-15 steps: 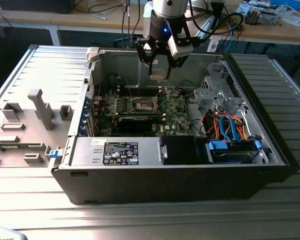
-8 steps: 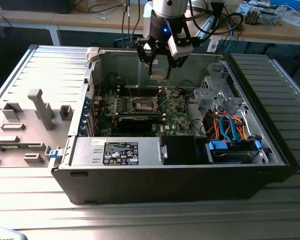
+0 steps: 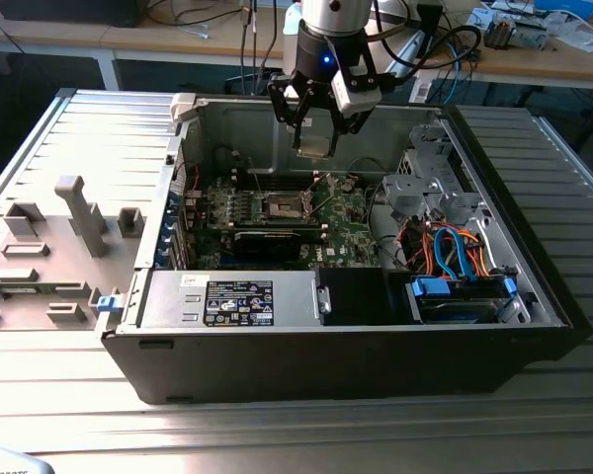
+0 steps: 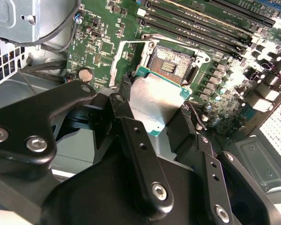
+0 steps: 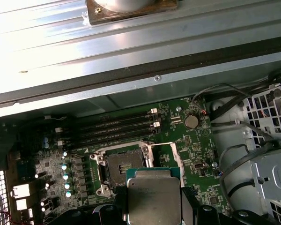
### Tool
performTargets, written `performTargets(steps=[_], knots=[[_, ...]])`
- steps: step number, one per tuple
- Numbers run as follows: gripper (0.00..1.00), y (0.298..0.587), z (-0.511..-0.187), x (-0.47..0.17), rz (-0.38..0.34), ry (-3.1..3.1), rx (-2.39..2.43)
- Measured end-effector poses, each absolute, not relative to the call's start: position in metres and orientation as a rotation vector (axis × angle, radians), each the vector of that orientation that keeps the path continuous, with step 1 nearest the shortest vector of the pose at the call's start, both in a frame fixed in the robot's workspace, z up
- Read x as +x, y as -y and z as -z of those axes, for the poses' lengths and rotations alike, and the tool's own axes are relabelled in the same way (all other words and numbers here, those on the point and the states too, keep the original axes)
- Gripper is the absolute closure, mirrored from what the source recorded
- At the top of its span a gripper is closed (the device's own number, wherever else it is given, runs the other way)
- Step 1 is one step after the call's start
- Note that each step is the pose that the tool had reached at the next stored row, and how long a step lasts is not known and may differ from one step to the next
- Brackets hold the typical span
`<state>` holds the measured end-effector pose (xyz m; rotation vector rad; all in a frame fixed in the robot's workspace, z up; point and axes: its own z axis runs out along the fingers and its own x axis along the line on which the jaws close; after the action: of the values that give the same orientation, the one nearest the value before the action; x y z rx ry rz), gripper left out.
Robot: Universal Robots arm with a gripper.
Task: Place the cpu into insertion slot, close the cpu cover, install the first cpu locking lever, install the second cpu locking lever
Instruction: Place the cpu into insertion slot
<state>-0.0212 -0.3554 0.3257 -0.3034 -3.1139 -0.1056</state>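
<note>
The gripper (image 3: pixel 316 130) hangs in the upper middle of the exterior view, above the open computer case (image 3: pixel 326 367); its jaws are closed part-way on the cpu (image 3: pixel 314 146), which sits flat between the fingers with its metal top upward; in both wrist views the chip's grey top and green edge show, pinched at two opposite sides by the black fingers (image 4: pixel 131 126); the cpu (image 4: pixel 155 96) is in the air, clear of the board, and in the second wrist view its far edge lines up just short of the insertion slot (image 4: pixel 171 63); the slot lies uncovered, its field of contacts exposed, in the middle of the green motherboard (image 3: pixel 351 232); in the first wrist view the cpu (image 5: pixel 153 194) hangs just beside the slot (image 5: pixel 122 166), with the memory slots (image 5: pixel 117 127) beyond and a coin battery (image 5: pixel 191 122) near them; at the lower centre of the exterior view a power supply (image 3: pixel 232 301) lines the case's near wall; grey fixtures (image 3: pixel 79 212) stand on the metal table (image 3: pixel 277 430) at the exterior view's left
</note>
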Motion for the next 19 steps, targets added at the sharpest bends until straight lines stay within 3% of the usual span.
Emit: performTargets(steps=[19], knots=[[0.45, 0.3554, -0.3257, -0.0212, 0.105, 3.112, -0.324]])
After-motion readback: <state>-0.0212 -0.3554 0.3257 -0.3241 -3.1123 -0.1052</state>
